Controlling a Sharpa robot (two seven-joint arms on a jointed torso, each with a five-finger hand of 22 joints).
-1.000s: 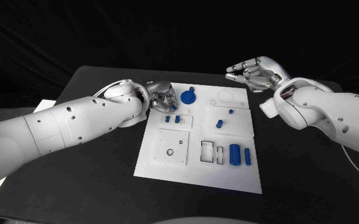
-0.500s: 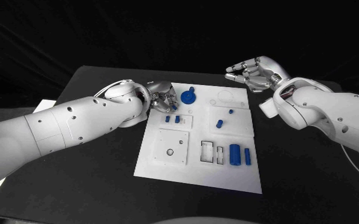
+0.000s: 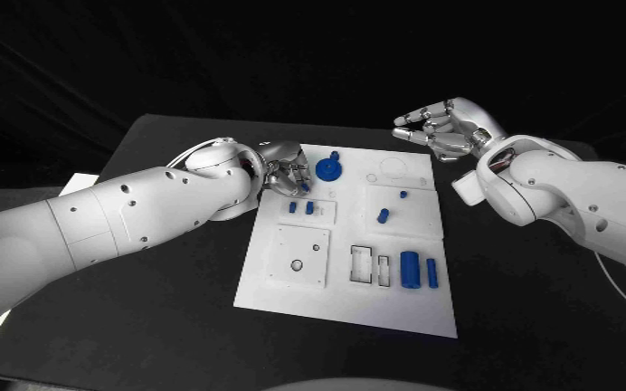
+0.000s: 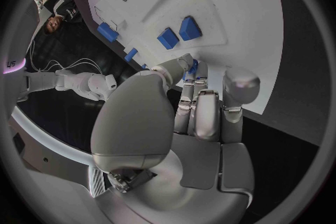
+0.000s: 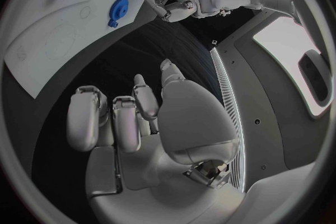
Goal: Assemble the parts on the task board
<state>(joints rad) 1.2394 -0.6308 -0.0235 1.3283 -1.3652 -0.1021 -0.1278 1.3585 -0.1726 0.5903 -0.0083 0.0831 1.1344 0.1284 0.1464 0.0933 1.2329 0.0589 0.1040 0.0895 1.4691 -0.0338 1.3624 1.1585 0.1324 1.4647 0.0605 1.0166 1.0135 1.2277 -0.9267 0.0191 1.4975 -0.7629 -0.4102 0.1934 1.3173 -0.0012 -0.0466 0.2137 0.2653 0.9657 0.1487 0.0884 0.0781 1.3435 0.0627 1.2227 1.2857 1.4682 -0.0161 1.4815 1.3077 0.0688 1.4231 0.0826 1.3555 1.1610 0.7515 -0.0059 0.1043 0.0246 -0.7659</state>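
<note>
Left hand: your left hand [image 3: 278, 172] sits over the task board's [image 3: 342, 300] far-left corner, fingers curled down; the left wrist view shows a small blue part [image 4: 192, 65] pinched at the fingertips [image 4: 187, 63], so it appears to be gripping that piece.
Slip risk: the pinch looks shallow, so you could lose the part if you tilt or press before it lines up with its seat.
Blue gear: the gear [image 3: 330, 170] stands on the board just beside those fingers; a sideways sweep could knock it.
Paired blocks: two small blue blocks [image 3: 301, 208] sit in a raised plate nearer the robot, close to the left wrist; a lowered forearm could catch them.
Middle parts: a small peg [image 3: 403, 195] and a short cylinder [image 3: 383, 215] lie mid-board, apart from both hands.
Near-edge parts: a large cylinder [image 3: 410, 270] and a slim bar [image 3: 431, 271] rest beside empty slots, unseated.
Right hand: your right hand [image 3: 445, 128] hovers beyond the board's far-right corner, fingers curled in, holding nothing; bringing it in now could crowd the left hand.
</note>
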